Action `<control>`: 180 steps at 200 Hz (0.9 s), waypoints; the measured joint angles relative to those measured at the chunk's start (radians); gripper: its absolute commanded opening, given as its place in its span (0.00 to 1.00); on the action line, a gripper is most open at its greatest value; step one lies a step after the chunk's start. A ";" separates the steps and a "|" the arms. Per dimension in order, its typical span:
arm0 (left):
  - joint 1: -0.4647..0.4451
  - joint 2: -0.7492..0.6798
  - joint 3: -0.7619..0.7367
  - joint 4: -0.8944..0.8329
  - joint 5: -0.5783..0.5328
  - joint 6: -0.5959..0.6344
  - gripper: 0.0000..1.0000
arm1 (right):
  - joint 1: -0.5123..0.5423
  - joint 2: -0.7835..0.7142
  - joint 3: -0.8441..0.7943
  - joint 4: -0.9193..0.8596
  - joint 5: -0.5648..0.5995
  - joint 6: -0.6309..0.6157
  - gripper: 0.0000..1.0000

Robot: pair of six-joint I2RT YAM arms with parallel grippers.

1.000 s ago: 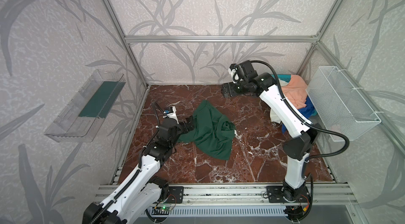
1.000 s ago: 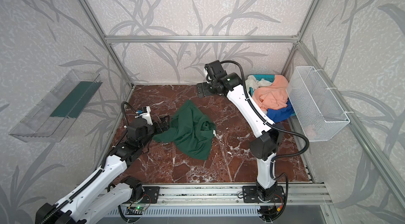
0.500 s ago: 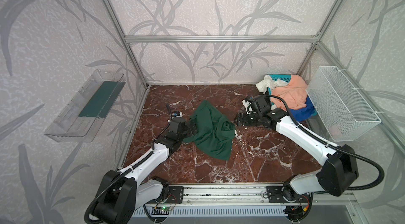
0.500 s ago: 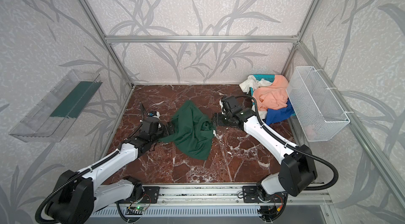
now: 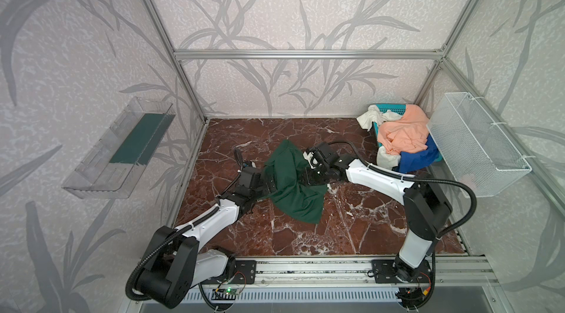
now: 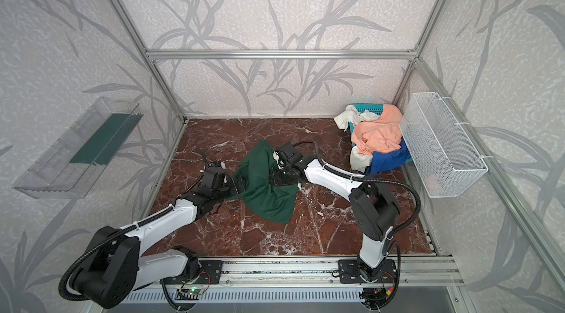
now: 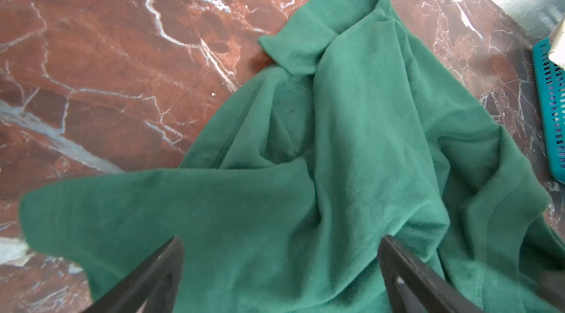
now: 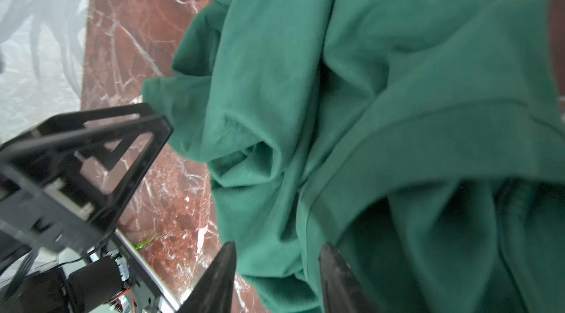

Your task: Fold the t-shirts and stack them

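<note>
A dark green t-shirt [image 5: 293, 192] [image 6: 266, 195] lies crumpled mid-table. My left gripper [image 5: 270, 184] [image 7: 281, 239] is open wide at its left edge, with green cloth [image 7: 336, 143] spread between the fingers. My right gripper [image 5: 308, 178] [image 8: 278, 245] is at the shirt's right edge. Its jaws stand partly apart around a fold of green cloth [image 8: 336, 82] and do not visibly pinch it. Peach [image 5: 403, 137], blue [image 5: 419, 158] and white [image 5: 374, 115] t-shirts are heaped in the back right corner.
The heap sits in a teal slotted basket [image 5: 394, 108] [image 7: 550, 112]. A white wire-mesh basket [image 5: 477, 143] hangs on the right wall and a clear tray [image 5: 119, 149] on the left wall. One finger of the left gripper [image 8: 122, 143] shows close by in the right wrist view.
The right arm swung down from the back of the table to the green shirt's right edge and its jaws narrowed. The left arm stayed at the shirt's left edge.
</note>
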 measured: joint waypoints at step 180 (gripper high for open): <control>0.000 -0.085 -0.062 0.006 -0.040 0.002 0.99 | 0.027 0.120 0.105 -0.160 0.108 0.046 0.27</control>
